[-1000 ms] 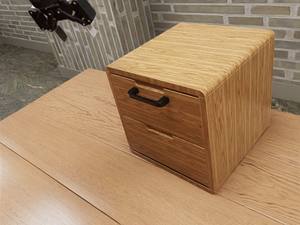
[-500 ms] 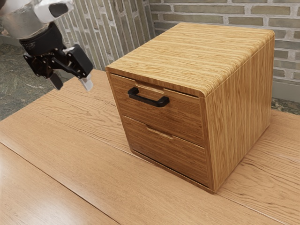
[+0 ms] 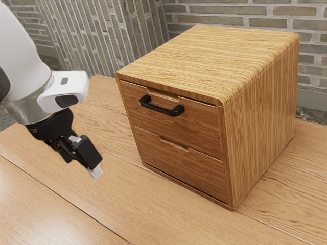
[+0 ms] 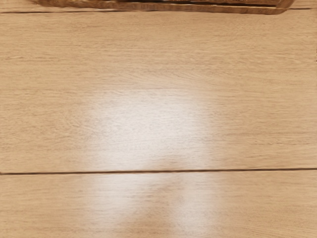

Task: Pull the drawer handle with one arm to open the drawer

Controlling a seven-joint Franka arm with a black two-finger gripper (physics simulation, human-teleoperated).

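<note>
Your black two-finger claw [image 3: 82, 164] hangs low over the wooden plank table [image 3: 168, 214], toward the exterior view's left. Its fingers are spread and grip nothing. The white arm [image 3: 20, 66] comes down to it from the exterior view's left. A bare stretch of tabletop lies between the claw and the cabinet, and the two are well apart.

The light wooden two-drawer cabinet [image 3: 214, 61] stands toward the table's far edge. The black bar handle [image 3: 161, 106] sits on the top drawer [image 3: 199, 125], higher than the claw. That drawer lies flush with the cabinet's front, shut, and the lower drawer [image 3: 194, 166] is flush too. You have open tabletop in front of both drawers, out toward the near edge.

The table is warm oak grain. In the wrist view a dark seam [image 4: 158, 171] crosses it and a pale glare patch [image 4: 148, 129] lies under the hand, with the cabinet's bottom edge [image 4: 158, 5] beyond.

Behind the table stands a grey-brown brick wall [image 3: 245, 13], with mottled stone floor [image 3: 311, 115] at its foot.
</note>
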